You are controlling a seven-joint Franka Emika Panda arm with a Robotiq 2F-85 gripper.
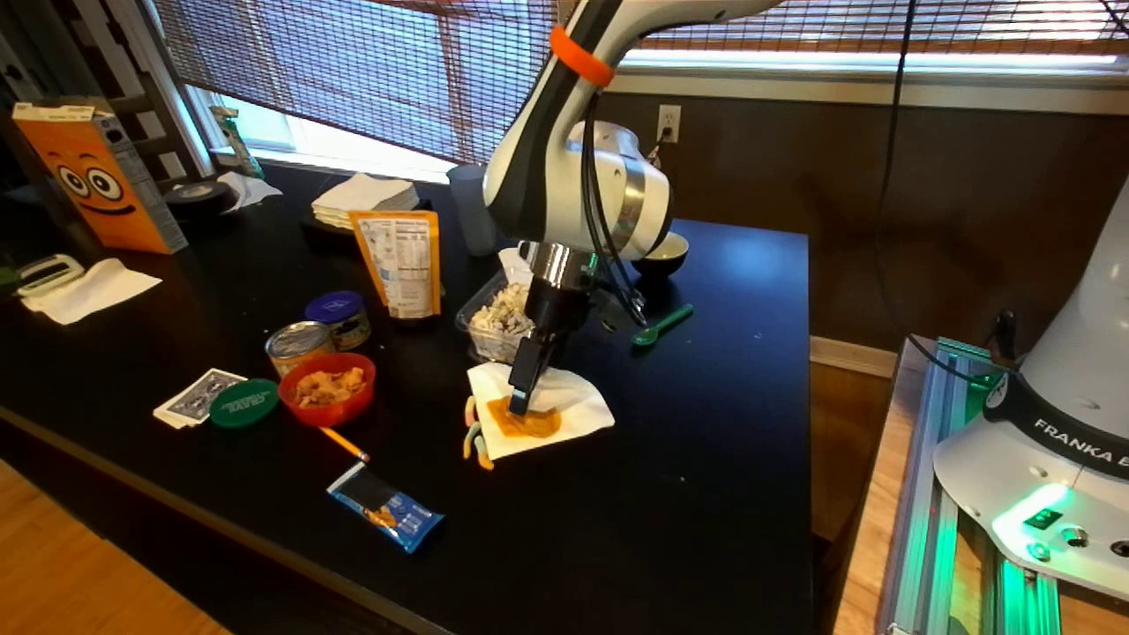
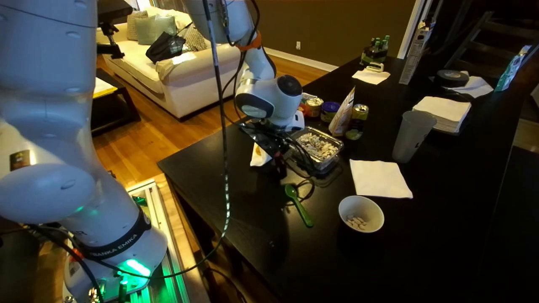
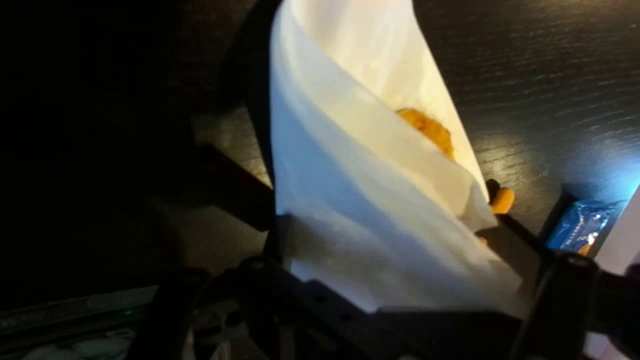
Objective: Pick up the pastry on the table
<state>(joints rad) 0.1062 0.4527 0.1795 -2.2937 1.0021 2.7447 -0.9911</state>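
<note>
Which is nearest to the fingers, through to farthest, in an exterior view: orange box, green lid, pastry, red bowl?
1. Pastry: right by the fingers, on the napkin.
2. Red bowl: to the picture's left.
3. Green lid: just left of the bowl.
4. Orange box: far upper left.

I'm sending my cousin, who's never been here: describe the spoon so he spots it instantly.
On the black table, find the round bowl with a pale inside. In an exterior view, the spoon lies left of it, not touching. Its long, green shape sets it apart from the bowl and the white napkin nearby.
</note>
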